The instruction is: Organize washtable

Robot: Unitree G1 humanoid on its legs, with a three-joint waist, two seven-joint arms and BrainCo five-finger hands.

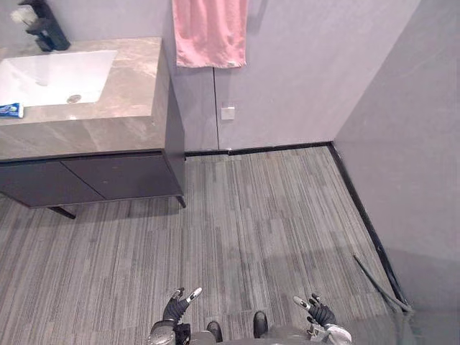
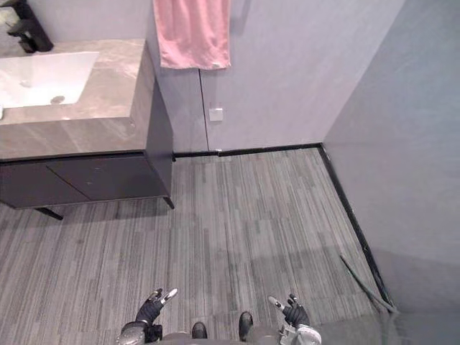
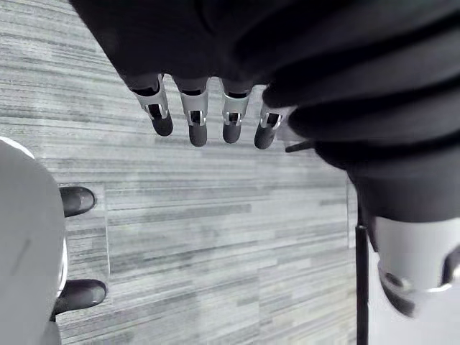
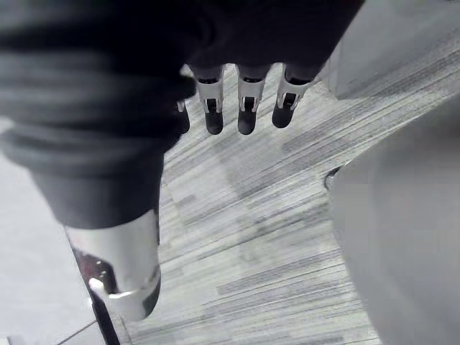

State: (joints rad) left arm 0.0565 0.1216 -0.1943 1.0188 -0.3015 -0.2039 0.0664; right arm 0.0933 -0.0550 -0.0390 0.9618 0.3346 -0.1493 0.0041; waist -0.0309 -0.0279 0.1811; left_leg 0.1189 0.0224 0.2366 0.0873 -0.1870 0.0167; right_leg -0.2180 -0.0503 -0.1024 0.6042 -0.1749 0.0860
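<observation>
From the left eye view, the left hand (image 1: pixel 175 307) and right hand (image 1: pixel 320 313) hung low with nothing in them. The tabletop (image 1: pixel 133 86) stood well ahead of the fingers, off toward the left hand's side. It carried a white sink (image 1: pixel 57 75), a black tap (image 1: pixel 44 30) and a small blue tube (image 1: pixel 10 110).

The right eye view showed a pink towel (image 2: pixel 192 32) on the wall, well beyond both hands.

In the left wrist view, the fingers (image 3: pixel 195 118) hung loose and straight over the floor (image 3: pixel 215 230). The right wrist view showed the same: relaxed fingers (image 4: pixel 246 108), empty.

From that far off, I judged that a hurried reach could fall short or knock the tube into the sink.
</observation>
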